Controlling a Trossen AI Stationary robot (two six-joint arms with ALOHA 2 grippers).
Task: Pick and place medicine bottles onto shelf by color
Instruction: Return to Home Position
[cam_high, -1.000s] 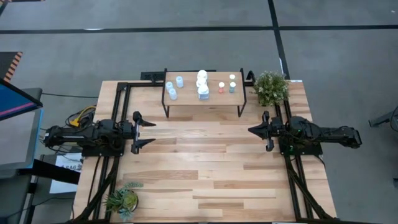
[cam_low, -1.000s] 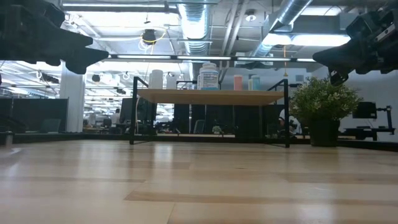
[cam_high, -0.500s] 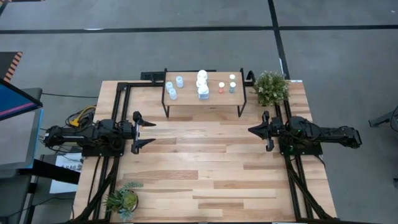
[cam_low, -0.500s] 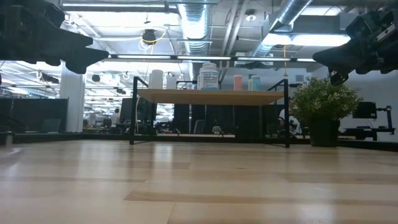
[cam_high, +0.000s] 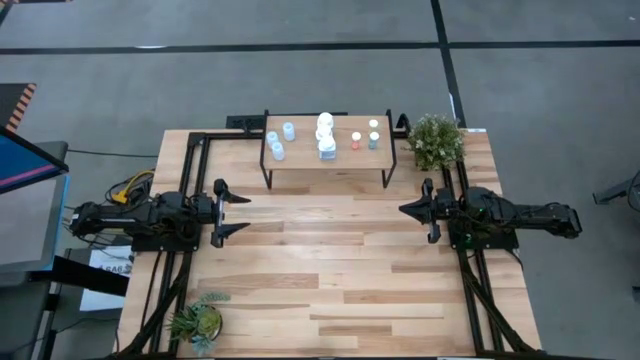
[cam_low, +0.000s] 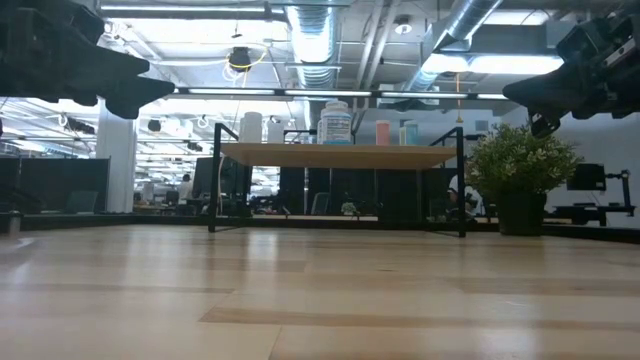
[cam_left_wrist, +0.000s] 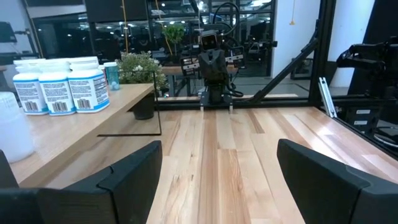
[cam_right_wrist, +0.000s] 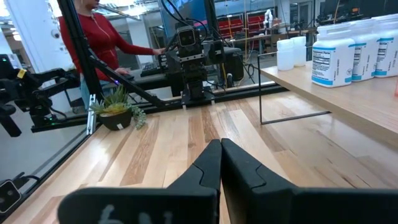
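The shelf (cam_high: 340, 162) stands at the far middle of the tabletop (cam_high: 330, 280) and carries every bottle in view. The light-blue-capped bottles (cam_high: 278, 150) are at its left end, the white bottles (cam_high: 326, 136) are packed in a tight row at centre, and the orange bottle (cam_high: 356, 139) and green bottle (cam_high: 373, 141) are to the right. No bottle shows on the planks. The left gripper (cam_high: 246, 213) is parked at the left side, nearer than the shelf's left legs, its fingers spread wide and empty. The right gripper (cam_high: 402, 209) is parked opposite with its fingers pressed together, holding nothing. Sorting appears complete. The remaining risk, as judged, is that the white row is close-packed, so an arm swinging out and jolting the shelf legs could topple several. A person (cam_right_wrist: 93, 37) stands beyond the left arm and could be struck if that arm swings outward.
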